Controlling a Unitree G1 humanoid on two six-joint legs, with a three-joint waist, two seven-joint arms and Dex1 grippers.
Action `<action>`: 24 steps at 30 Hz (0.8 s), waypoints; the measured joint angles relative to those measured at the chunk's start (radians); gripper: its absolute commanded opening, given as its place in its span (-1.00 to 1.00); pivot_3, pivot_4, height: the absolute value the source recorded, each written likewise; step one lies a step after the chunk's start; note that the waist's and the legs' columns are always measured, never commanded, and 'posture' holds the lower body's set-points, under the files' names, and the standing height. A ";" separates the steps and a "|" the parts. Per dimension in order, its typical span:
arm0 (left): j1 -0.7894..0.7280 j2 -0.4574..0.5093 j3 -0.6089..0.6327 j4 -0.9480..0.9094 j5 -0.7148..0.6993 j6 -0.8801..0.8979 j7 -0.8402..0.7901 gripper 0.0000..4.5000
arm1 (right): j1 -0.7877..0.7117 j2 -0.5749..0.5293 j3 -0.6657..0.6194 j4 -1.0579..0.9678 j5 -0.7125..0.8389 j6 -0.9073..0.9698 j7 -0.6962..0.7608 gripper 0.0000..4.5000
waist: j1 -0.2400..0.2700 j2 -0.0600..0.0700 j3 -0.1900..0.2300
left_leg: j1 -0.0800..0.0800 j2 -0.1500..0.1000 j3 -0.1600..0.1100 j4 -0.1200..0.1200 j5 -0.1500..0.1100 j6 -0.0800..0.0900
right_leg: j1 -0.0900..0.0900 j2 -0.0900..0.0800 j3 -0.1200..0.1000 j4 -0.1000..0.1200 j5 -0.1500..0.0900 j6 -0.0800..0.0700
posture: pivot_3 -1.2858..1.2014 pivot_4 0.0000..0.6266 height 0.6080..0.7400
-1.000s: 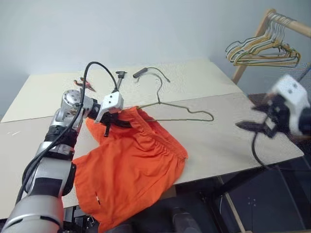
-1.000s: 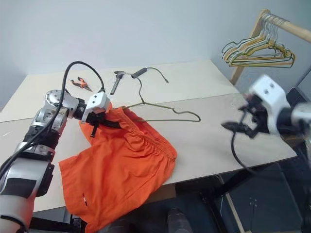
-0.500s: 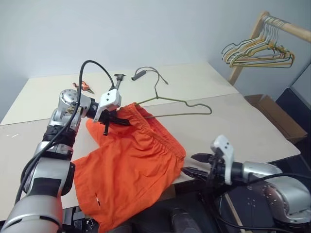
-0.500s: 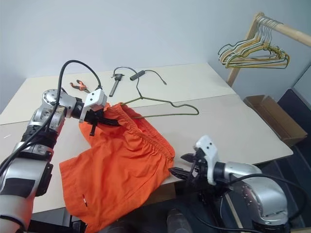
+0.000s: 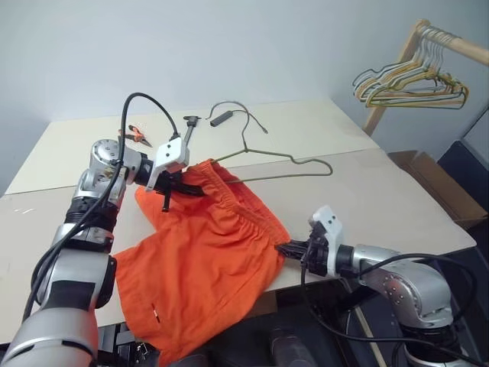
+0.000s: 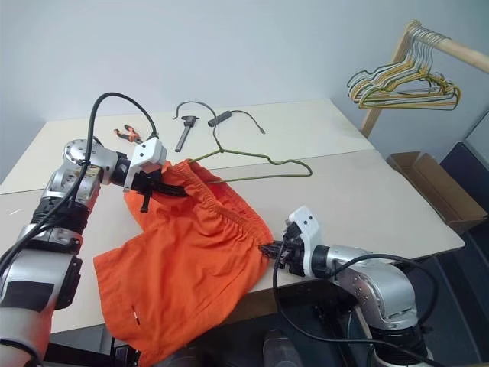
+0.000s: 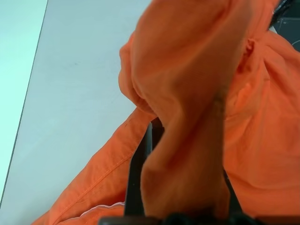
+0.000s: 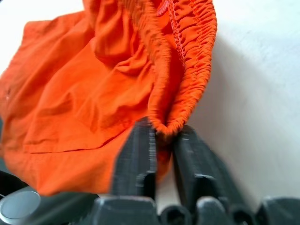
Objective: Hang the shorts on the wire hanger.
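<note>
Step in hand: I judged it to be spreading the waistband of the shorts [image 5: 210,252] between my two hands so the rest of the wire hanger [image 5: 279,162] could go in.
How to do it well: I reckoned I should keep both pinches firm on the elastic, draw the hands apart only until the band was taut, and lift evenly so the cloth would not drag the hanger off the table [image 5: 382,199].
Left hand [image 5: 174,186]: clenched on the far left end of the shorts' waistband, holding a fold of orange cloth raised above the table; in the left wrist view the cloth draped over my fingers.
Right hand [image 6: 273,251]: clamped onto the near right end of the gathered waistband at the table's near edge; the right wrist view showed the elastic fold nipped between my two black fingers [image 8: 140,154].
Shorts: lay across the middle of the table, their lower part hanging over the near edge.
Wire hanger: stuck out beyond the shorts, its left end already inside the raised waistband, hook pointing to the far side.
Risk: I thought a thin pinch could slip off the elastic.
</note>
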 measured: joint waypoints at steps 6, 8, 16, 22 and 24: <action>0.043 0.024 0.002 -0.048 -0.020 0.026 -0.005 -1.00 | -0.033 -0.037 -0.043 0.070 0.018 -0.010 0.000 -1.00 | 0.001 0.000 0.000 | 0.000 0.000 0.000 0.000 0.000 0.000 | 0.000 0.000 0.000 0.000 0.000 0.000 | -0.08 -0.86 1.00; 0.063 0.042 0.003 -0.076 -0.035 0.047 -0.022 -1.00 | -0.058 -0.074 -0.063 0.107 0.017 -0.023 0.004 -1.00 | 0.000 0.000 0.000 | 0.000 0.000 0.000 0.000 0.000 0.000 | 0.000 0.000 0.000 0.000 0.000 0.000 | -0.08 -0.86 1.00; 0.180 0.205 -0.091 -0.229 -0.215 0.031 -0.065 -1.00 | -0.193 -0.340 -0.045 0.332 0.004 -0.200 0.227 -1.00 | 0.011 0.001 0.001 | 0.002 0.000 0.001 0.000 -0.001 0.001 | 0.002 0.000 0.000 -0.002 0.000 0.000 | -0.07 -0.87 1.00; 0.185 0.208 -0.093 -0.237 -0.199 0.032 -0.042 -1.00 | -0.239 -0.419 0.001 0.400 0.002 -0.287 0.337 -1.00 | 0.029 0.001 0.000 | 0.001 0.000 0.007 -0.001 -0.001 0.002 | 0.002 0.000 -0.001 -0.004 0.000 0.000 | -0.06 -0.89 1.00; 0.187 0.200 -0.091 -0.236 -0.190 0.042 -0.012 -1.00 | -0.239 -0.440 0.011 0.411 0.001 -0.308 0.363 -1.00 | 0.033 0.001 0.000 | 0.001 0.000 0.007 0.000 -0.001 0.002 | 0.003 -0.001 -0.001 -0.005 0.000 0.000 | -0.06 -0.90 1.00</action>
